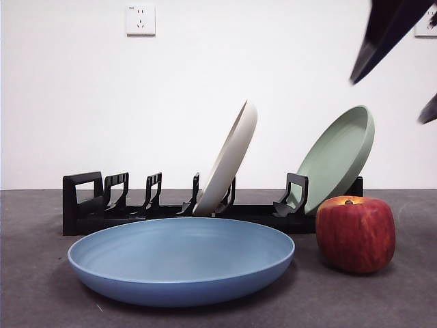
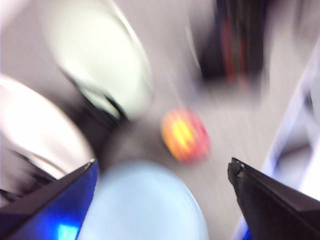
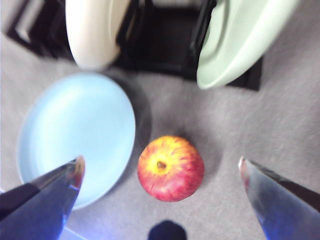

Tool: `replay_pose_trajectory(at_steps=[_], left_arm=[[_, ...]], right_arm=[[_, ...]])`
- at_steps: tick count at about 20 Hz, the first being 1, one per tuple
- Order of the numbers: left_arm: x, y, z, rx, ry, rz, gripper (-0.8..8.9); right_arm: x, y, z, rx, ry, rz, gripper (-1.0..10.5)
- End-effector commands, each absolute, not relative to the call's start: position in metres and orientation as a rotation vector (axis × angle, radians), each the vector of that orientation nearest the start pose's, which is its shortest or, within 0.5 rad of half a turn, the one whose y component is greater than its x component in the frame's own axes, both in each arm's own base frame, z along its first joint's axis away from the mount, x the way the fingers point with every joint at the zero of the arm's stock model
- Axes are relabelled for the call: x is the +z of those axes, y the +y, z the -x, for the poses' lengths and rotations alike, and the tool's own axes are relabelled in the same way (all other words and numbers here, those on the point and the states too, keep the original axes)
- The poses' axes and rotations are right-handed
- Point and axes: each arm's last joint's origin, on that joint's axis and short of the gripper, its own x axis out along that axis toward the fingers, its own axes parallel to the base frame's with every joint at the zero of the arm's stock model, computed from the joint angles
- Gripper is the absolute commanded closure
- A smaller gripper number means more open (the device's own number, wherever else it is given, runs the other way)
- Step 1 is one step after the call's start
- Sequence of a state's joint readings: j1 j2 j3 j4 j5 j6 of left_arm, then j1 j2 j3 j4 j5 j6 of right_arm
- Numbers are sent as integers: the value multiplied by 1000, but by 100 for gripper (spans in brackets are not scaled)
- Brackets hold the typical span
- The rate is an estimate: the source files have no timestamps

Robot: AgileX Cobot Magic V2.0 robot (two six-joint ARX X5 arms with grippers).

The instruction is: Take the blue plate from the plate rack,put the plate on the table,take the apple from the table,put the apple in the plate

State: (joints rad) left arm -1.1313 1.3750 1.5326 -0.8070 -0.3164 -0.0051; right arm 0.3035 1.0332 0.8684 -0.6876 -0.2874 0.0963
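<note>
Blue plate: the blue plate (image 1: 181, 263) lies flat on the table (image 1: 41, 294), nearest the low camera, and nothing rests inside it.
Apple: the apple (image 1: 355, 234) stands upright on the table just beside the plate's rim, on the side toward the green plate, with a narrow strip of bare surface between them.
Plate rack: the plate rack (image 1: 85, 205) runs along behind the blue plate; a cream-white plate (image 1: 229, 160) leans in a middle slot and a sage-green plate (image 1: 338, 157) leans at the end nearest the apple. The slots toward the handle end hold nothing.
Right gripper: the right gripper (image 3: 160, 167) hangs above the apple with its jaws spread wide, one to each side of the fruit and neither touching it; it grips nothing.
Left gripper: the left gripper (image 2: 162, 167) is up in the air, its view badly blurred; its jaws stand apart and hold nothing, with the blue plate and apple below as smears.
Arms from the front: only dark tips (image 1: 382, 37) show at the top corner above the sage-green plate; they belong to the right gripper.
Open room: bare table lies in front of the apple and on its far side from the plate.
Wall: a white socket (image 1: 141, 19) sits high on the wall.
</note>
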Motion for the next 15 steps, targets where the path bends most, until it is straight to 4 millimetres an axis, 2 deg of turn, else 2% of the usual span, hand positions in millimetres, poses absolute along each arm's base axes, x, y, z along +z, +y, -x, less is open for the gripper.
replay_pose_trajectory(at_steps=[1,3,6,11,15], left_arm=[[443,-216,-124,-702,400,-401,373],[473,-185,-121,-579,328,-355,373],[499,-142,-113,-403,247,-316,373],[511,-90,-93,-221,209,-296,374],[509,-72,-83,-161,230,-323,374]], right_arm=[[274,86,-194,505,918,11,377],[269,103,-200,475,952,97,377],[259,126,-211,459,1002,186,378],[221,144,-229,421,1138,270,379],[196,151,-239,415,1216,290,380]])
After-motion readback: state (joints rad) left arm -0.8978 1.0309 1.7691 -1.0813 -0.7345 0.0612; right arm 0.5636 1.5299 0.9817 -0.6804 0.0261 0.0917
